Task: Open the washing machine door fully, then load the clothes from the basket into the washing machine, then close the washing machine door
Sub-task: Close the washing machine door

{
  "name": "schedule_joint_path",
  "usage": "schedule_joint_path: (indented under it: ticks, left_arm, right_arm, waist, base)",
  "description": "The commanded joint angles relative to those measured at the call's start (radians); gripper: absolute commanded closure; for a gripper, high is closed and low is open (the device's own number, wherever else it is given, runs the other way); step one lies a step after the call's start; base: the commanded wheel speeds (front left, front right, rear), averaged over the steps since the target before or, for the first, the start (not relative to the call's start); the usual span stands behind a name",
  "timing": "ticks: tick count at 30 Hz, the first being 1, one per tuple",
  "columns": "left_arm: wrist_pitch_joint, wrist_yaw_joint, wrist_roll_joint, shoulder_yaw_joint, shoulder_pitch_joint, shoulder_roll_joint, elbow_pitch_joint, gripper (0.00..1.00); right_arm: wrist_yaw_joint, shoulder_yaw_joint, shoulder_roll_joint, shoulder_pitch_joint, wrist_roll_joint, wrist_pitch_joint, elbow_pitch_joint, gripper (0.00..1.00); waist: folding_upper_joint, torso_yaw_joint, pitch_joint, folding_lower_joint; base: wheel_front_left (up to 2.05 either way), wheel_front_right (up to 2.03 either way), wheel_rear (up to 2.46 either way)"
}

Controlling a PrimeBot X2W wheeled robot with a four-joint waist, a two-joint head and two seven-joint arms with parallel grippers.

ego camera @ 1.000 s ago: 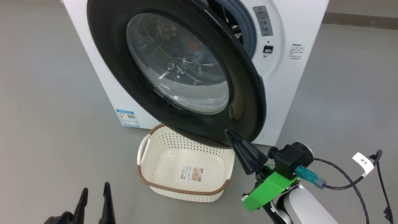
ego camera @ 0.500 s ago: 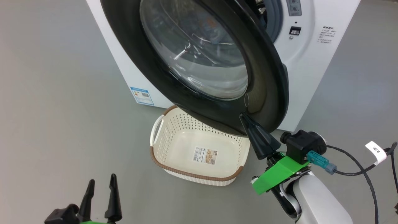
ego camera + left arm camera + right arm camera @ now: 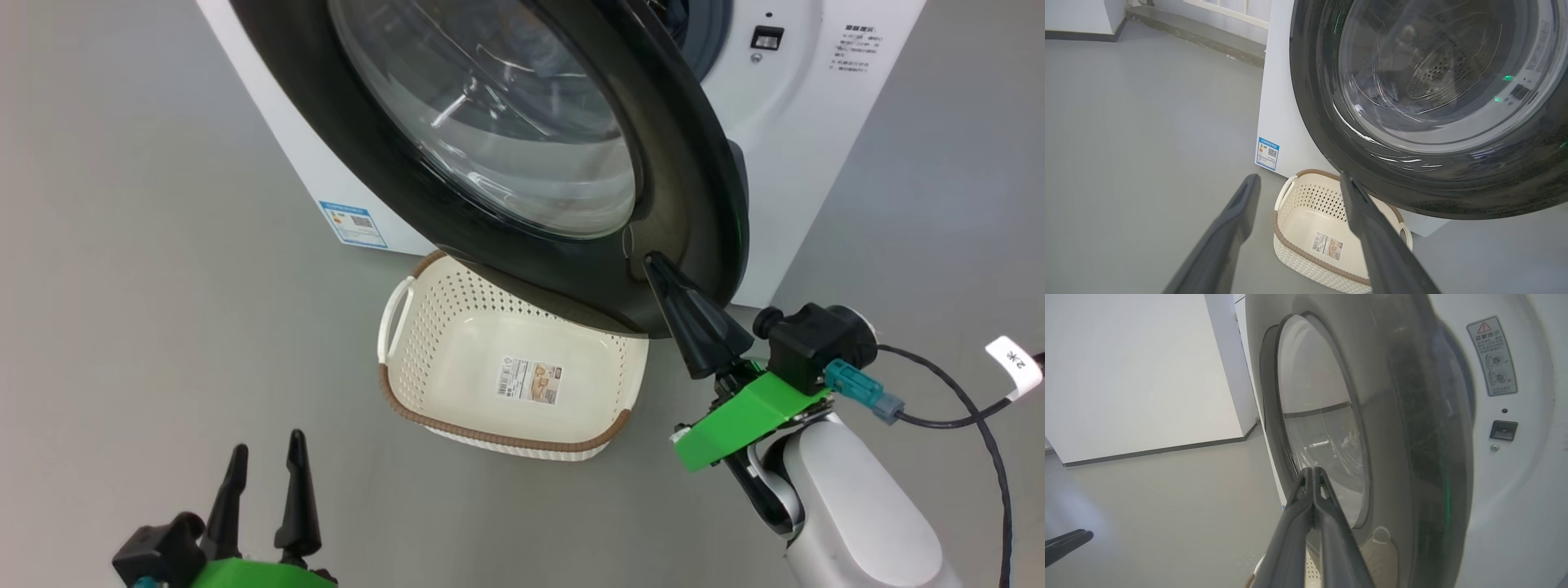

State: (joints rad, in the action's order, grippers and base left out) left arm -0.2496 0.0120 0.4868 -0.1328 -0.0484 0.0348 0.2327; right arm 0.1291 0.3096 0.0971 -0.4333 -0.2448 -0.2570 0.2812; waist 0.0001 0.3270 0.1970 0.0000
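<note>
— Grey floor (image 3: 122,286) everywhere. What's the right gripper (image 3: 653,264) doing?
— Fingers pinched together, tip right by the washing machine door (image 3: 522,273), low on its rim. The left gripper (image 3: 267,445) hangs spread wide, empty.
— Where's the door?
— Half open, over the basket (image 3: 490,437). Looks stiff and slippery. Push the rim, not the glass.

A white front-loading washing machine (image 3: 784,163) stands on the grey floor (image 3: 163,286), its round glossy black door (image 3: 506,139) with bulging clear glass swung partly open above a cream perforated, brown-rimmed basket (image 3: 424,327) at its base, bottom label showing.
</note>
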Motion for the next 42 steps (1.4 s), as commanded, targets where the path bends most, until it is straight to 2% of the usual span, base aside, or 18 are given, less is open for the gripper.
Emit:
schedule_joint_path:
  ticks: [1,42]
  left_arm:
    - [-0.012,-0.007,-0.003,0.032,-0.033,0.015,-0.026,0.00]
    - [-0.012,-0.024,0.052,-0.028,-0.099,0.015,-0.084,0.00]
  right_arm:
    - [0.002,0.016,-0.014,-0.028,0.007,-0.005,-0.025,1.00]
    - [0.002,-0.077,0.036,-0.174,0.025,-0.005,-0.072,1.00]
  waist:
    - [-0.0001,-0.008,0.009,0.0000]
    - [-0.0001,-0.023,0.168,0.0000]
  base:
    - [0.00,0.00,0.00]
    - [0.00,0.00,0.00]
